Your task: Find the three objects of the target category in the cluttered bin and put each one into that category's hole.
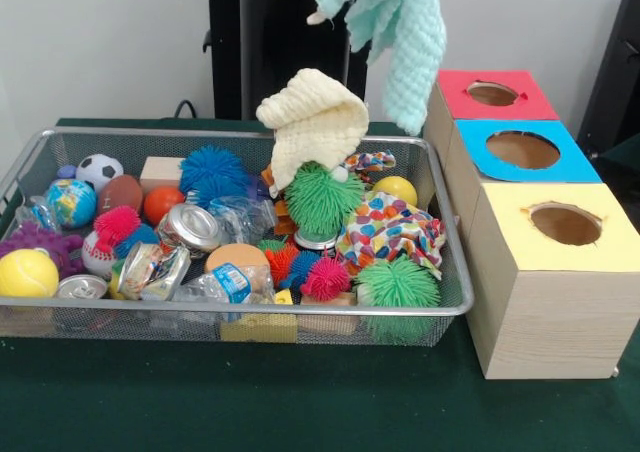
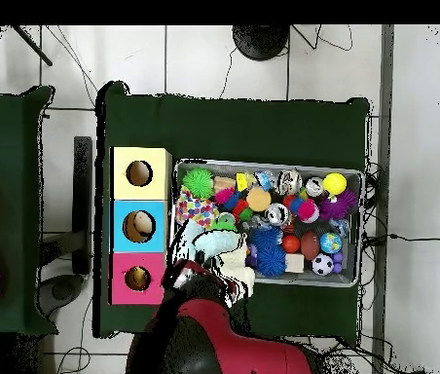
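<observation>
the wide shallow tray of silver wire mesh sits on the dark green table cloth, packed with small things. in the front view a mint green knitted cloth hangs from the top edge of the picture, above the tray's far right corner and beside the red-topped box. whatever holds it lies above the picture's edge. in the overhead view the red and black arm reaches from the bottom toward the tray's near edge, but the gripper itself is hidden among cloth and arm, so i cannot tell how it stands.

inside the tray a cream knitted cloth is draped over a green spiky rubber ball. to the right of that lies a white cloth printed with coloured dots, with a yellow ball just behind it. a second green spiky ball rests at the front right corner. a blue spiky ball, a small soccer ball, a globe-printed ball, a yellow tennis ball, crushed silver cans and pink spiky balls fill the rest.

just right of the tray stand three wooden boxes in a row, each with a round hole on top: a yellow-topped one nearest the camera, a blue-topped one in the middle, and a red-topped one at the back.
</observation>
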Controlling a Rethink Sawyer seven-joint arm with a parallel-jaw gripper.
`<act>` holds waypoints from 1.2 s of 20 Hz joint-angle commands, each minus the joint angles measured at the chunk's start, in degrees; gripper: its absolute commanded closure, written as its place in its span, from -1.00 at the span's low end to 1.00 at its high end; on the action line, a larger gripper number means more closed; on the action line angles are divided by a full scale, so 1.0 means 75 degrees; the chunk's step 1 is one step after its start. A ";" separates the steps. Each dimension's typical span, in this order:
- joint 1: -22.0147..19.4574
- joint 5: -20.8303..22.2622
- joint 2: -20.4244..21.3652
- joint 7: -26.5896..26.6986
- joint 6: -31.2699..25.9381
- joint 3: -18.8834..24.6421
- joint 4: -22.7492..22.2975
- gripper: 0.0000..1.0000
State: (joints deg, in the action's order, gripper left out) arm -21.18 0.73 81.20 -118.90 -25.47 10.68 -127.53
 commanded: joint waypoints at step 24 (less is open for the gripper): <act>-0.1558 0.1182 -0.0827 0.1256 0.0614 0.2404 -0.0738 1.00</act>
State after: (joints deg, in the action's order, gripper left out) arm -30.01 6.80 77.02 -118.90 -23.46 22.36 -130.40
